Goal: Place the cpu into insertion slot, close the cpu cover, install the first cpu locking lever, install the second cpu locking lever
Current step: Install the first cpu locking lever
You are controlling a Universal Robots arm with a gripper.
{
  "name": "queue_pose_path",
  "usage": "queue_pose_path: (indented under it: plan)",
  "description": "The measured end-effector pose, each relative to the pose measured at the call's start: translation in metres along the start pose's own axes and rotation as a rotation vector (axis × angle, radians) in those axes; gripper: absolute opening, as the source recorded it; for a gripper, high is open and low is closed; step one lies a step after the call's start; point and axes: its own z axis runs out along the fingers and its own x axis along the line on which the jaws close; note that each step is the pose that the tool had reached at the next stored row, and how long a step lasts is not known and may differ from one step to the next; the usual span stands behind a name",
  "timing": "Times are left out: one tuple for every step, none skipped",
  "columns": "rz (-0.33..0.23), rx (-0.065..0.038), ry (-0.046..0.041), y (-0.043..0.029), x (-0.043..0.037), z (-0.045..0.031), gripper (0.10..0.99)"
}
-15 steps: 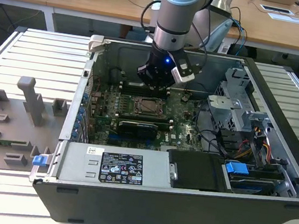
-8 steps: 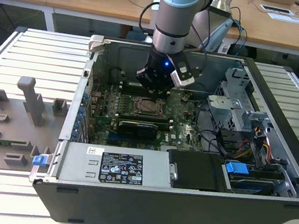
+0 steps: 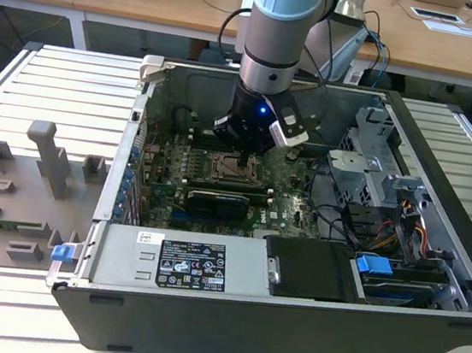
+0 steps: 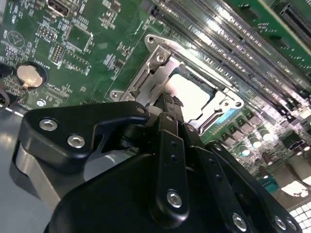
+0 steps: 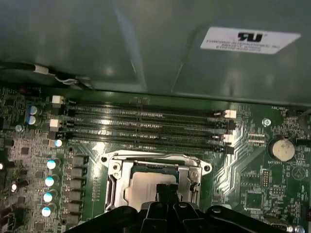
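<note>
My gripper [image 3: 244, 149] hangs low inside the open computer case, right over the insertion slot [image 3: 239, 169] in the middle of the green motherboard. In both wrist views its black fingers [image 4: 170, 100] [image 5: 167, 193] are pressed together, their tip at the edge of the socket. The cpu [image 4: 194, 92] [image 5: 146, 187] lies in the socket, its pale silver top showing. The cpu cover [image 4: 146, 73] [image 5: 116, 179], a silvery metal frame, lies flat around it, so the chip shows through its window. I cannot make out how the locking levers stand.
Long black memory slots [image 5: 146, 126] run beside the socket, toward the case wall [image 3: 256, 80]. A coin battery [image 5: 282, 149] sits on the board. Cables [image 3: 335, 214], a drive cage [image 3: 368, 150] and the power supply [image 3: 182, 260] crowd the case. A grey fixture tray [image 3: 18, 193] lies outside.
</note>
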Motion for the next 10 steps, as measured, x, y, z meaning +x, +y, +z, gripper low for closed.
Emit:
queue_pose_path:
  plan:
    - [0.000, 0.000, 0.0001, -0.0010, 0.0001, -0.0001, 0.106]
    - [0.000, 0.000, 0.0001, -0.0023, 0.0002, -0.0001, 0.106]
    - [0.000, 0.000, 0.0000, -0.0039, 0.0003, -0.0002, 0.106]
    - [0.000, 0.000, 0.0000, -0.0043, 0.0004, -0.0002, 0.106]
    - [0.000, 0.000, 0.0000, -0.0043, 0.0004, -0.0003, 0.106]
    - [0.000, 0.000, 0.0002, -0.0044, 0.0004, -0.0009, 0.106]
    - [0.000, 0.000, 0.0001, -0.0043, 0.0004, -0.0024, 0.106]
    - [0.000, 0.000, 0.0000, -0.0042, 0.0004, -0.0048, 0.106]
    - [0.000, 0.000, 0.0000, -0.0040, 0.0004, -0.0076, 0.106]
    - [0.000, 0.000, 0.0001, -0.0034, 0.0005, -0.0170, 0.106]
